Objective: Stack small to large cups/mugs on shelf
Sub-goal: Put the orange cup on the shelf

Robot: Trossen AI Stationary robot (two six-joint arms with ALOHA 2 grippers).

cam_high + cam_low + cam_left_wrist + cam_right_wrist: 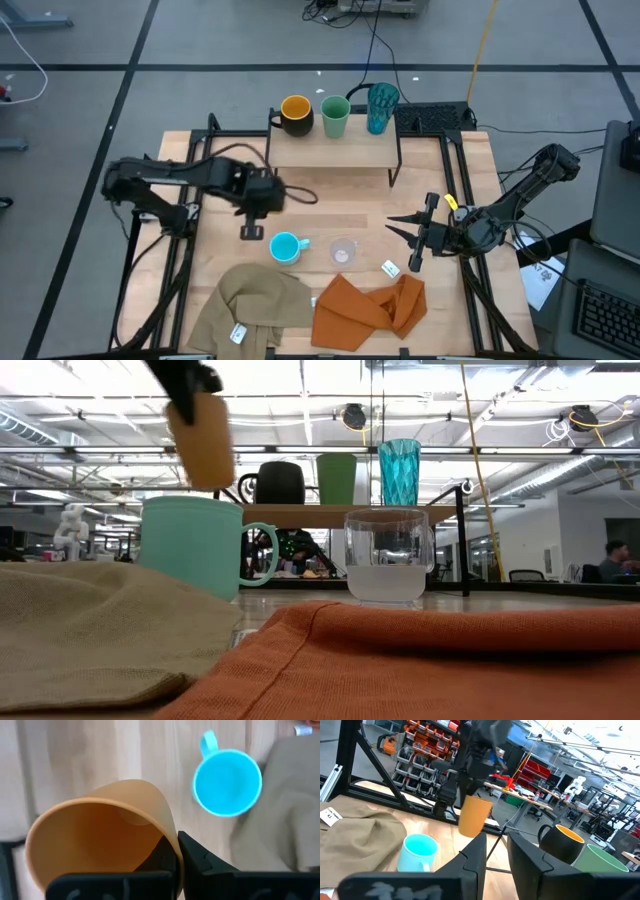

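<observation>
Light wood table (215,215) on a grey floor with dark lines; behind it an open workshop is showing, with racks and desks.

Shelf (330,153) is standing at the table's far edge, carrying the black mug (296,115), green cup (335,116) and teal tumbler (381,107) in a row. Blue mug (286,247) and clear cup (343,252) are sitting upright mid-table, near the tan cloth (250,305) and orange cloth (368,308).

Left gripper (252,226) is pinching the orange cup (203,440) by its wall, holding it above the table beside the blue mug, long axis near upright, slightly tilted.

Right gripper (400,232) is hanging over the table's right side, fingers nearly closed, empty.
</observation>
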